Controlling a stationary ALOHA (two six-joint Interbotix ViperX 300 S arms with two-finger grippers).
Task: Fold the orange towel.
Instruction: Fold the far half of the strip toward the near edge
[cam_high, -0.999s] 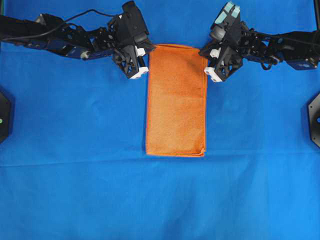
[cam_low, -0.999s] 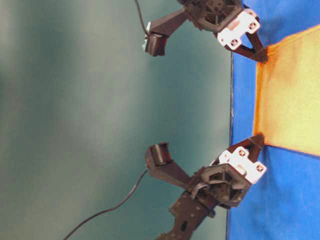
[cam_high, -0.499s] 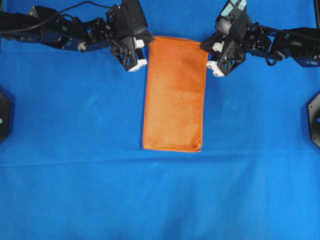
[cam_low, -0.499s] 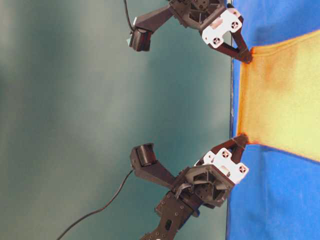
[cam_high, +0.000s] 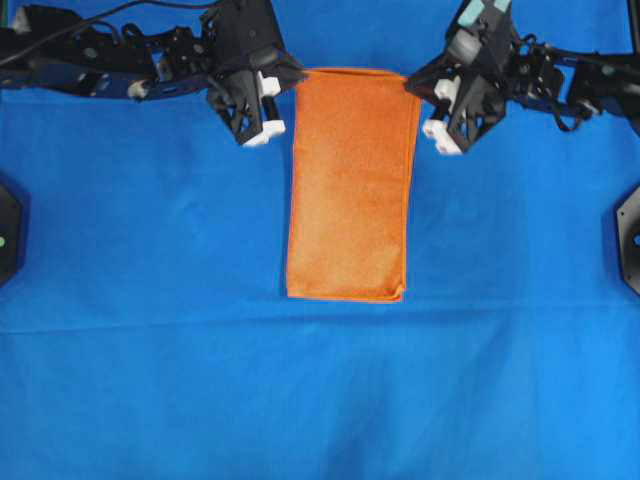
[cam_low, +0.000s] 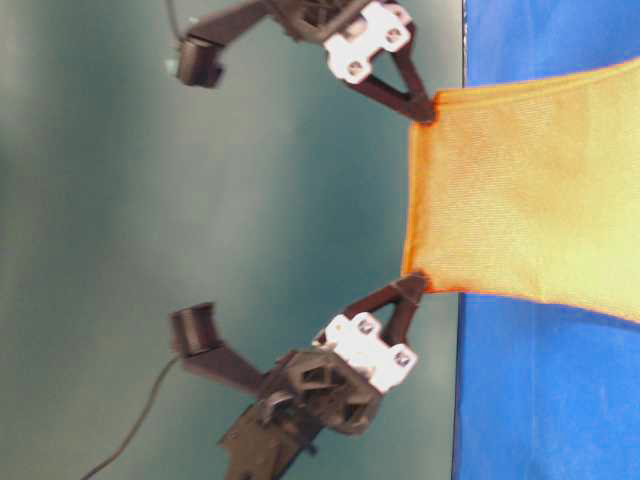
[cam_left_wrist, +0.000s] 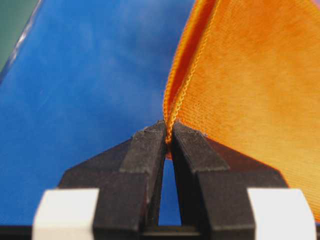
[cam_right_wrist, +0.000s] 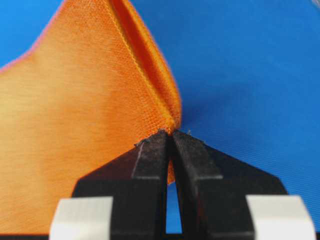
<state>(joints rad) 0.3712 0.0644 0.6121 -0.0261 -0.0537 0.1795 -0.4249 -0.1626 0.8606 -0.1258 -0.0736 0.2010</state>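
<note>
two grippers, left and right, pinch your orange towel's far corners; its length hangs toward you.

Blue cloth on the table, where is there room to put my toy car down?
The big blue cloth is bare below the bright-orange ribbed towel and on both sides of it. The top is crowded: the left end effector and right end effector each pinch a towel corner there.
</note>
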